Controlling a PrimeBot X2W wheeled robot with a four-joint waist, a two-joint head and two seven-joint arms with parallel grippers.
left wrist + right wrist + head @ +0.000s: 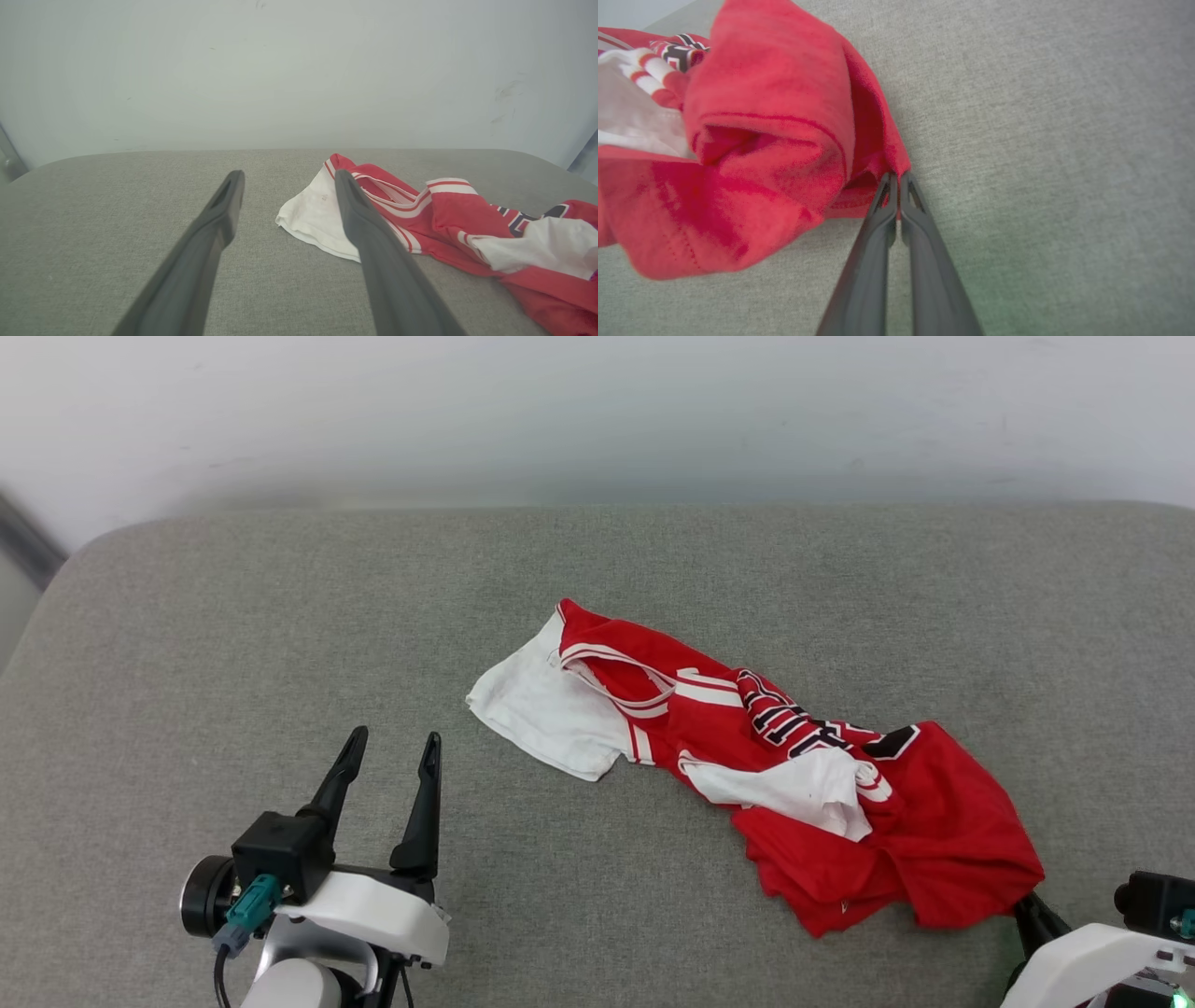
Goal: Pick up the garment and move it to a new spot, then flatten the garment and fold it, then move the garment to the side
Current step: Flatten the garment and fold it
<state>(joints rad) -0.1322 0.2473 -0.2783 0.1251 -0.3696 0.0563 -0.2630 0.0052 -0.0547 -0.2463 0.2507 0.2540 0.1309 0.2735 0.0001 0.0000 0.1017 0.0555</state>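
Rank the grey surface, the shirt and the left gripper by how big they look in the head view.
1. grey surface, by far the largest
2. shirt
3. left gripper, smallest, though nearest the camera

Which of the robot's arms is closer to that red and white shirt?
Right. The right end effector is shut on the shirt's red edge. The left end effector stands open over the grey cushion, apart from the shirt, short of its white sleeve.

Crumpled red-and-white garment (pixel 794 775) on grey cushion (pixel 280 635)
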